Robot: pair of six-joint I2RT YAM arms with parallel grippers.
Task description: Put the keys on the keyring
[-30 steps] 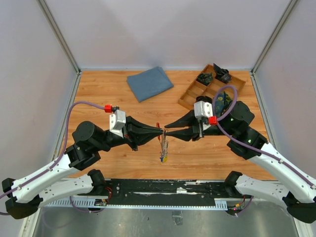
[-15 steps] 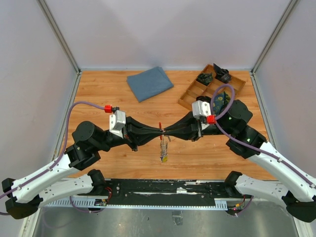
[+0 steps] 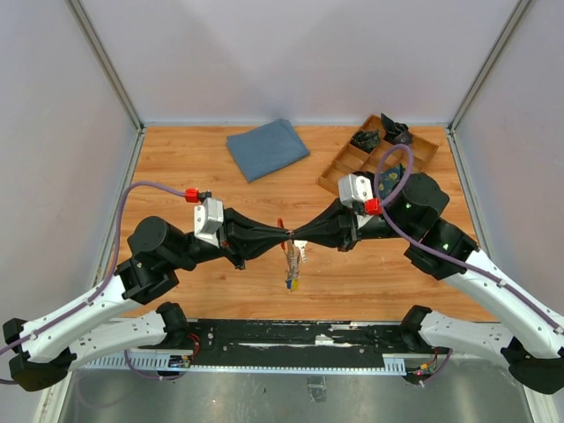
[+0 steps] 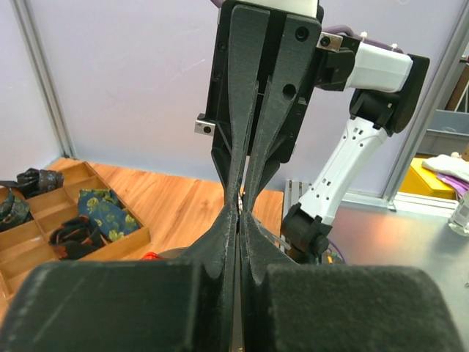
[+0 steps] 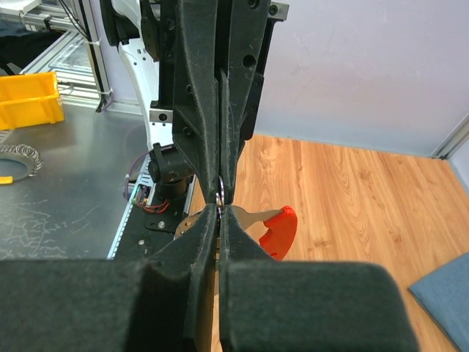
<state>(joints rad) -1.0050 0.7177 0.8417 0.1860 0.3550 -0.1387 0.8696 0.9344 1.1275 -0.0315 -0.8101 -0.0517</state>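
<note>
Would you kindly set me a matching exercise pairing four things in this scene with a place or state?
1 cloth
2 wooden tray
3 keys
4 right gripper

A dangling under the meeting fingertips
B far right of the table
C blue, far middle
D shut, tip to tip with the left gripper

Pairs: 1-C, 2-B, 3-A, 4-D

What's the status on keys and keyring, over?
Left claw and right claw shut, tips meeting. Thin silver-grey metal keys dangle below, thin silver curved keyring at the pinch. Nothing blocking.
</note>
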